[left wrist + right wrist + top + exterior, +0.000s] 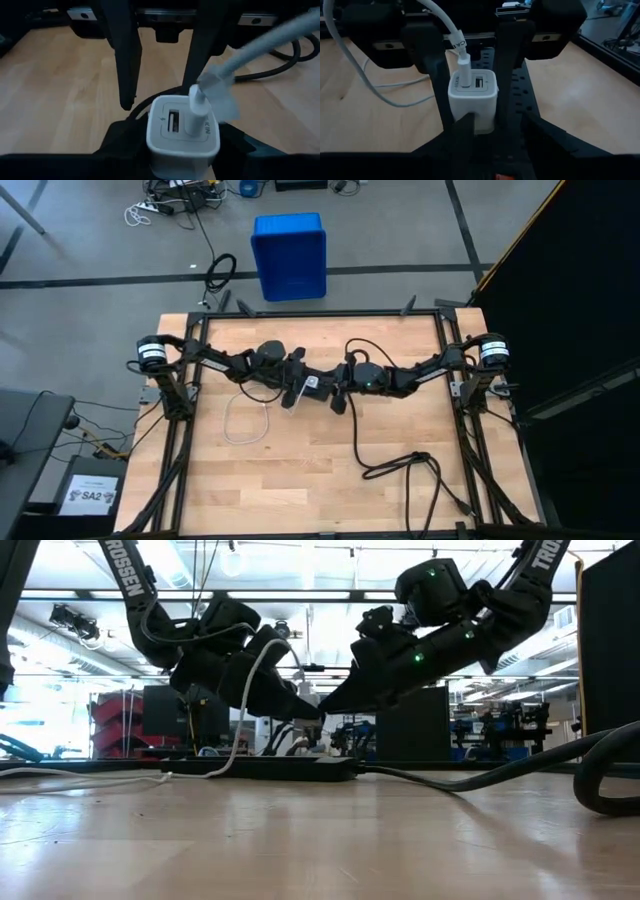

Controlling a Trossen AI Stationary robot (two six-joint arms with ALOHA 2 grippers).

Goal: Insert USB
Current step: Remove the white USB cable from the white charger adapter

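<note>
Meeting over the middle of the wooden table (300,470), both pincers flank the white charger block (472,97): left pincer clamped on it, right pincer apart, USB cable (462,65) plugged in.

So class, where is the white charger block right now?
The white charger block sits mid-table between the left gripper and right gripper, held up by the left one above the black power strip, the white cable plugged into it.
</note>
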